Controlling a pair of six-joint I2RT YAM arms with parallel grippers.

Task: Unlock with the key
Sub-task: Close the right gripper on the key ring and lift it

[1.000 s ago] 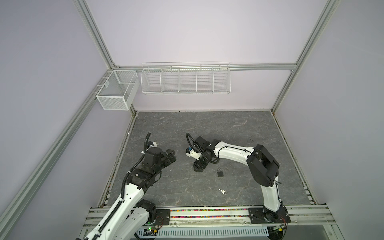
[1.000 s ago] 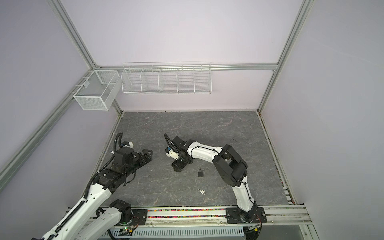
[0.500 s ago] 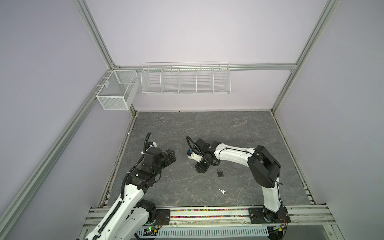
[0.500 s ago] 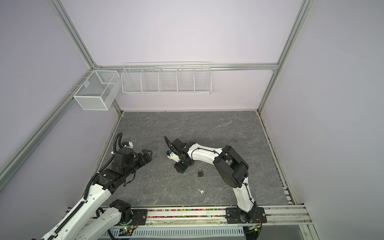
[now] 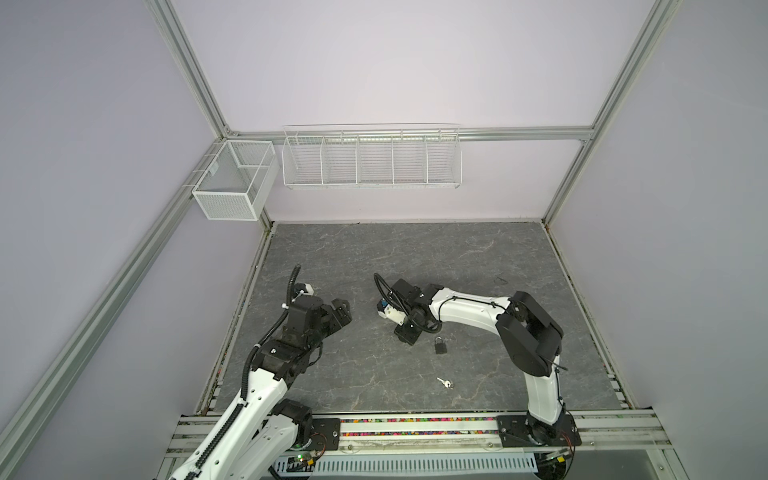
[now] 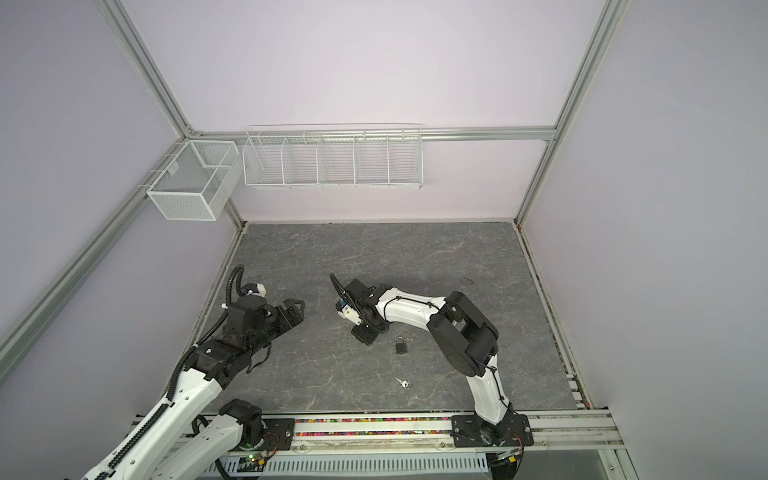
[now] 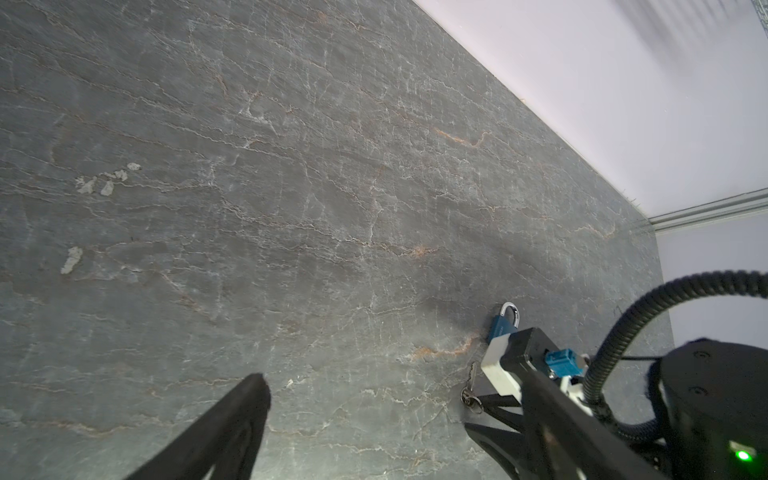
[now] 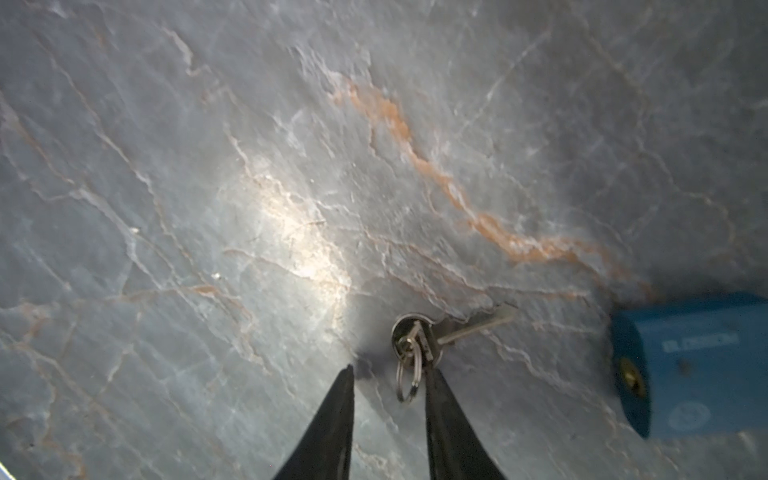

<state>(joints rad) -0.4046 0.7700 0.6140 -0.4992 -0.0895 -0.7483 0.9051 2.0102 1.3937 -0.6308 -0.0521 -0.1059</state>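
Key [image 8: 453, 330] lies just ahead of the right gripper [image 8: 389, 370] tips, its blade pointing sideways toward the padlock [image 8: 698, 365]. Jaws are half-closed and grasp nothing. Left gripper [image 5: 345, 316] is farther away, released.

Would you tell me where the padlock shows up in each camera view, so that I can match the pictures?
In both top views: the blue padlock is hidden by the right arm's hand; the black one in sight is another.
Left wrist: low and to the right, partly behind the right arm's camera.
Right wrist: at the right edge, cut off by the frame.
Shared landmark: the key on its ring, lying close by the padlock in both wrist views.
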